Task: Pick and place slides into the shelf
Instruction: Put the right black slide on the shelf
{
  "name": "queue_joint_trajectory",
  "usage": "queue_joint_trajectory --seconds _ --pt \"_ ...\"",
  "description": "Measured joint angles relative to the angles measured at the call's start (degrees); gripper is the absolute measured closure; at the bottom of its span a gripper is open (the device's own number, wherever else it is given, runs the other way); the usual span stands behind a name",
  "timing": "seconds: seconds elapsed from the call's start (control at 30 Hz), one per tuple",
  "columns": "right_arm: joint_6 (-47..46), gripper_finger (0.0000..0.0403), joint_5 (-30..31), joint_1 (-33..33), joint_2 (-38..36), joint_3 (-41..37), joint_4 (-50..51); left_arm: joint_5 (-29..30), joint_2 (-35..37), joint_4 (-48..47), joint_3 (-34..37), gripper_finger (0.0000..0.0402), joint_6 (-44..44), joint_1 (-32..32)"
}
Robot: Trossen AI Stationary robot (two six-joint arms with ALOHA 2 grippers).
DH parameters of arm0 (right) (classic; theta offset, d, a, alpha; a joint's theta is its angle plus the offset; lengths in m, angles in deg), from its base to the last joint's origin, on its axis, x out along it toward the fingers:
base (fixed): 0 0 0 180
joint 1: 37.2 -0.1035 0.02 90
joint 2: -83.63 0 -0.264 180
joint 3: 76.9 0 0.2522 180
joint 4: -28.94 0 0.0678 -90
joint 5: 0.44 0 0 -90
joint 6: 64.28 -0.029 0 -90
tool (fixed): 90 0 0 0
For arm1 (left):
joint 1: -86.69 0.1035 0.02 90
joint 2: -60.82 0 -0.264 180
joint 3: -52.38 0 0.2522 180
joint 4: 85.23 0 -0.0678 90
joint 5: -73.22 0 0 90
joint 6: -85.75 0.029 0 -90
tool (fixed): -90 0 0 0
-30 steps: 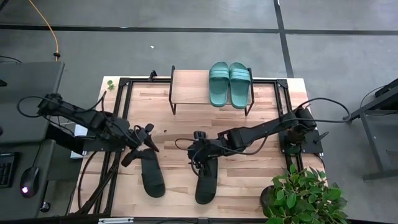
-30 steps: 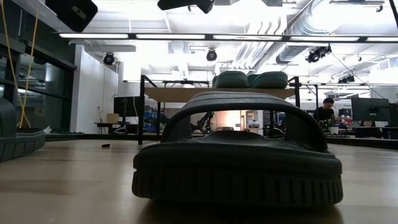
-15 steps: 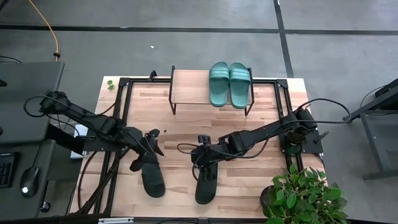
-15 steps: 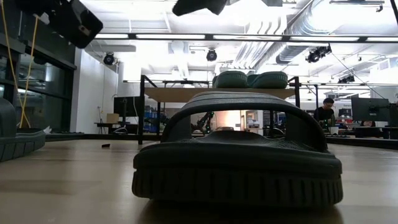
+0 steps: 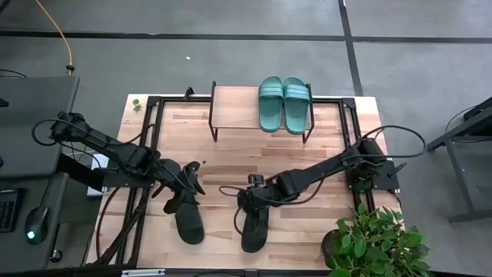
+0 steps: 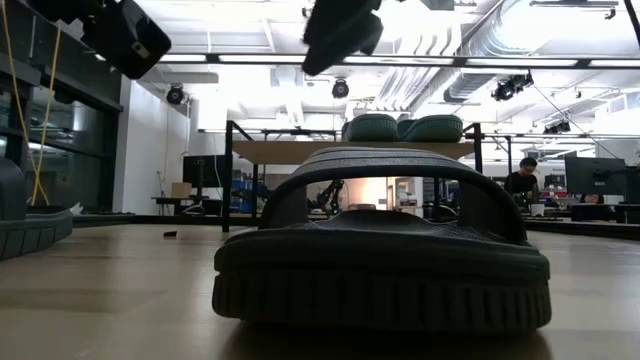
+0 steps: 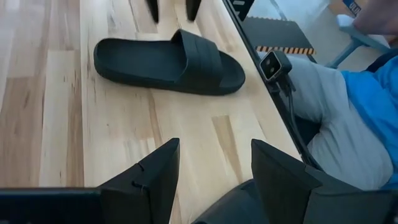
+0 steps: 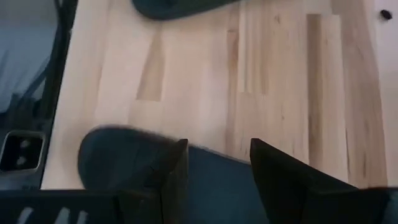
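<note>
I read the table (image 5: 330, 146) first: it fills the middle of the high view, with the shelf (image 5: 234, 108) against its upper edge. Its right half already carries the two teal slides (image 5: 284, 103) side by side, so the bare left half of the plank is plainly the room kept for the black pair.

Both black slides lie in the lower centre of the high view, toes toward the bottom edge. The left black slide (image 5: 188, 219) sits under my left gripper (image 5: 184, 185), and the right black slide (image 5: 255, 227) under my right gripper (image 5: 254, 192). Each arm reaches in from its own side, still high over the heel end, which I take as lining up for a grasp on the strap or sole edge.

In the left wrist view the left fingers (image 7: 155, 174) stand spread with bare wood between them; the slide visible farther off there is, I judge, the right one (image 7: 168, 61). In the right wrist view the right fingers (image 8: 177, 165) are also spread, dark sole showing between and beneath them, not yet pinched.

Clearance: the slides are apart, with open wood up to the shelf. The potted plant (image 5: 373, 242) crowds the lower right corner, near the right arm's elbow.
</note>
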Motion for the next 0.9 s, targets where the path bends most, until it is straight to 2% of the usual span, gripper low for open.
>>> queue_joint_trajectory --seconds 0.2,0.43,0.67,0.9 --pt "0.07 0.0238 -5.21 0.83 1.71 0.00 0.31 0.46 -0.01 0.36 -0.07 0.0218 0.00 0.00" --pt "0.94 0.0238 -14.80 3.52 2.17 0.00 5.83 3.15 -0.26 0.57 -0.09 0.0218 0.48 0.00" --pt "0.10 0.0238 -18.08 5.32 2.12 0.00 6.85 4.95 -0.26 4.45 -0.09 0.0218 3.79 0.02" --pt "0.10 0.0238 -18.83 5.17 2.31 0.00 6.64 6.08 -0.26 4.68 -0.09 0.0218 4.10 0.02"
